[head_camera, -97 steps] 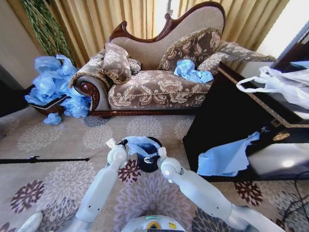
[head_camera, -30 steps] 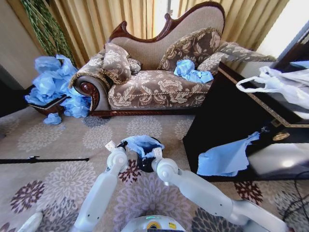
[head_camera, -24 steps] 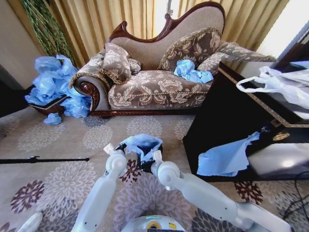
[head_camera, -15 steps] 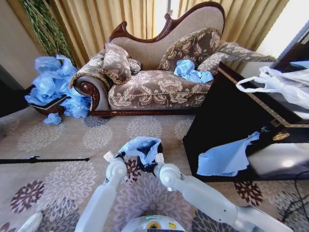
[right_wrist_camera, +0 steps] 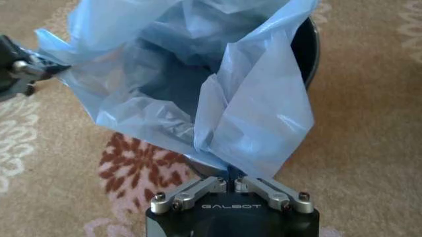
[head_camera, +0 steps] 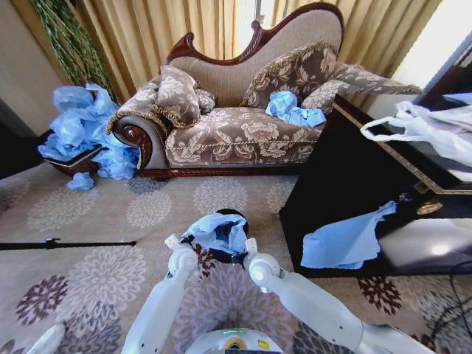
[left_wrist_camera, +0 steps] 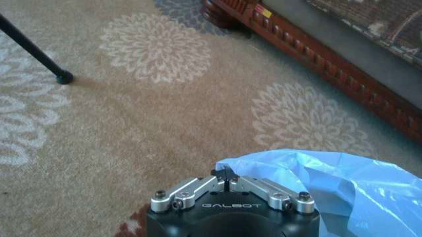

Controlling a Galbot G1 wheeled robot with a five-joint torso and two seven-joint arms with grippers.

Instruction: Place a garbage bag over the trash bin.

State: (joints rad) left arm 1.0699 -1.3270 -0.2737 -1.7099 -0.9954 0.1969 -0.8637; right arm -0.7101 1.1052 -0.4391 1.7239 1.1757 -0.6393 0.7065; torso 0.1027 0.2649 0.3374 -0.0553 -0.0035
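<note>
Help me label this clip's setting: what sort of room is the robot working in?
Most likely a home-style living room: an ornate upholstered chaise sofa with cushions, long gold curtains behind it, and a floral carpet underfoot. A dark glossy cabinet stands beside the sofa.

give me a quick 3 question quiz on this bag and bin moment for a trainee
1. True or false: both grippers are shut on the garbage bag.
2. Multiple choice: the trash bin stands on A) the sofa, B) the patterned carpet, C) the dark cabinet.
3. Fill in: the bag's mouth is held open between the left gripper and the ____ gripper.

Key
1. True: each pinches an edge of the blue film.
2. B: the carpet, in front of the sofa.
3. Right: the right gripper holds the side of the bag opposite the left one, above the bin's rim.
</note>
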